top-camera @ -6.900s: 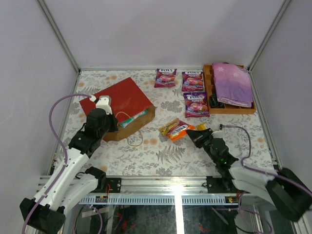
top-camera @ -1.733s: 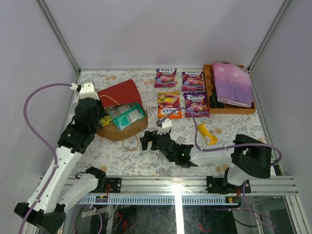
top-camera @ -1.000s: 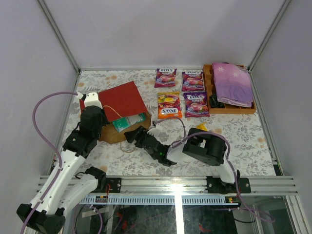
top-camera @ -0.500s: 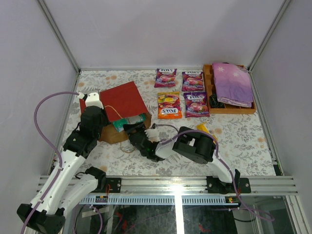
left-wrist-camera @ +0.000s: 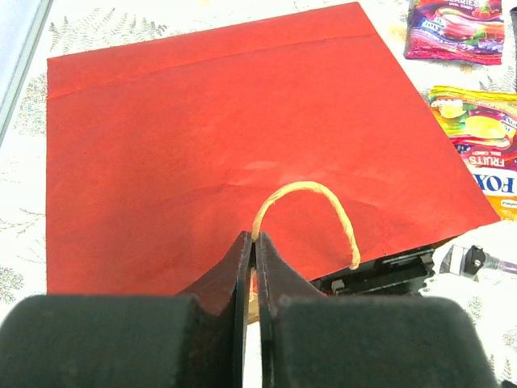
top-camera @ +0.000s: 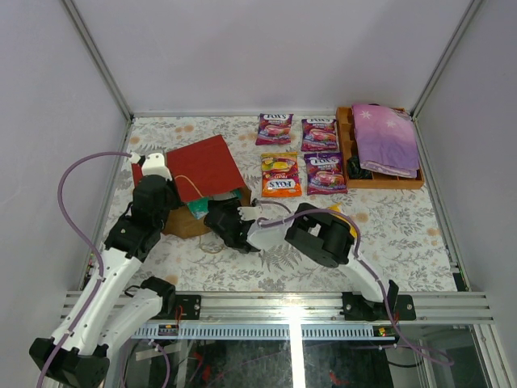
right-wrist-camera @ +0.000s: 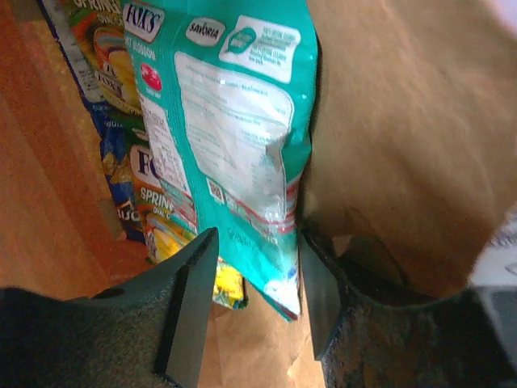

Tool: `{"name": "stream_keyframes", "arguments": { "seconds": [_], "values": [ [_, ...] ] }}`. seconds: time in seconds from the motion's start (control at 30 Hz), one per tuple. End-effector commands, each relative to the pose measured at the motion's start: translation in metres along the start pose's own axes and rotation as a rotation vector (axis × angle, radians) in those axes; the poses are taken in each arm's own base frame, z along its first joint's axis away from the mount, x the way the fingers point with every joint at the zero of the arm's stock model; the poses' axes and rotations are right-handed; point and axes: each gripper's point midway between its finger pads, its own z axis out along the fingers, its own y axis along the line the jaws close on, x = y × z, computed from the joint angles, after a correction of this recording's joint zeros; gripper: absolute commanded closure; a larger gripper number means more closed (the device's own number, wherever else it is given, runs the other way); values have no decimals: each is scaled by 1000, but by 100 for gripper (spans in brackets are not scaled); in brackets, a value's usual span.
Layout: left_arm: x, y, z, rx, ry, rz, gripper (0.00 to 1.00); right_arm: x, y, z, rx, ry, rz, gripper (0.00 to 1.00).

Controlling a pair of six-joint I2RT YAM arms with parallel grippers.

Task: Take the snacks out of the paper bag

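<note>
Three pale walls [top-camera: 266, 48] enclose the flower-patterned table [top-camera: 404, 242] at the left, rear and right; bare tabletop is seen to the right of the arms. The paper bag [top-camera: 206, 162] is laid flat at the left, well apart from the wooden tray [top-camera: 388, 183], which carries a purple cloth [top-camera: 386, 137] in the rear right corner. Purple pouches [top-camera: 275, 128] and an orange pouch [top-camera: 279, 175] are laid between bag and tray. The left gripper [left-wrist-camera: 252, 242] is clamped on the cord handle [left-wrist-camera: 303, 185]. The right gripper [right-wrist-camera: 257, 242] is set inside the bag mouth, its jaws standing partly apart on either side of a teal pouch [right-wrist-camera: 234, 121]. That pouch is not yet clamped. Further packets [right-wrist-camera: 113, 97] are seen deeper in.
</note>
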Motion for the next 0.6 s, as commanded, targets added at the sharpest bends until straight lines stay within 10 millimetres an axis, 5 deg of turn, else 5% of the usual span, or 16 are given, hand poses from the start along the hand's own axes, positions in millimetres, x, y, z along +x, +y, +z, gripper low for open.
{"name": "stream_keyframes", "arguments": {
  "seconds": [0.0, 0.1, 0.3, 0.57],
  "values": [
    [-7, -5, 5, 25, -27, -4, 100, -24, -22, 22, 68, -125, -105, 51],
    [-6, -5, 5, 27, -23, -3, 100, -22, -10, 31, 27, -120, -131, 60],
    [-5, -5, 6, 26, -19, -5, 100, -30, 33, 15, -108, -117, -226, 99],
    [-6, -2, 7, 20, -19, -11, 100, -33, 40, -54, -164, 75, -305, 100]
  ]
}}
